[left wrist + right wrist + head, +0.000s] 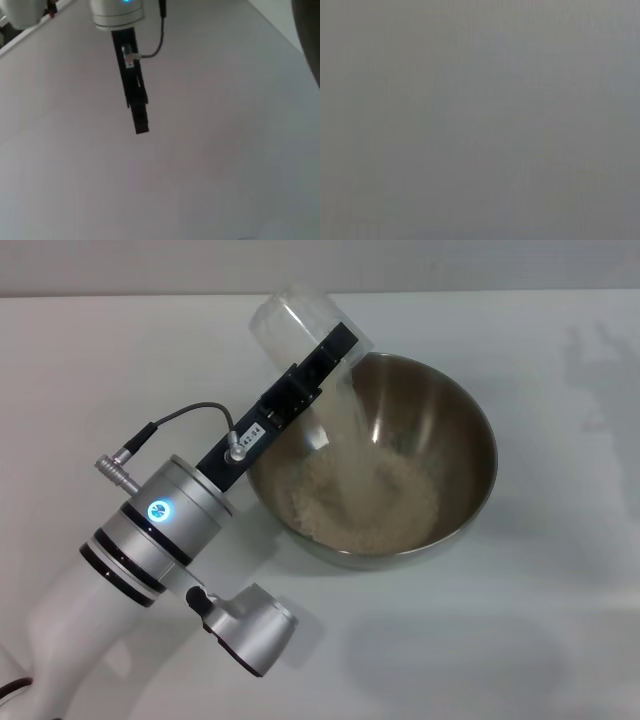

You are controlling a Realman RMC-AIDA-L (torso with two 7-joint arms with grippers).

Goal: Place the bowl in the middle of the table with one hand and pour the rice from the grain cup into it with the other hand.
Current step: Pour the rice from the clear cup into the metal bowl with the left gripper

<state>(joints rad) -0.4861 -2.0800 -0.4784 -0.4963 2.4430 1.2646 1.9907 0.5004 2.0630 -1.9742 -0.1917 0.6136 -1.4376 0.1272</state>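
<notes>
The bowl (pixel 372 460) is set mid-table (pixel 560 620), rice (pixel 365 502) heaped inside; the cup (pixel 300 325) is tipped over its far-left rim.

My left claw (pixel 335 355) and its arm slant from the near left up over the bowl (pixel 440 410), blocking the bowl's left rim and the worktop (pixel 560 620) beneath. The tilted grain cup (pixel 295 325), clamped in that claw, closes the far-left approach, and the falling rice (pixel 355 455) crosses the bowl's middle. The bowl's right rim is open from above. Bare worktop lies right, far and near of the bowl.
</notes>
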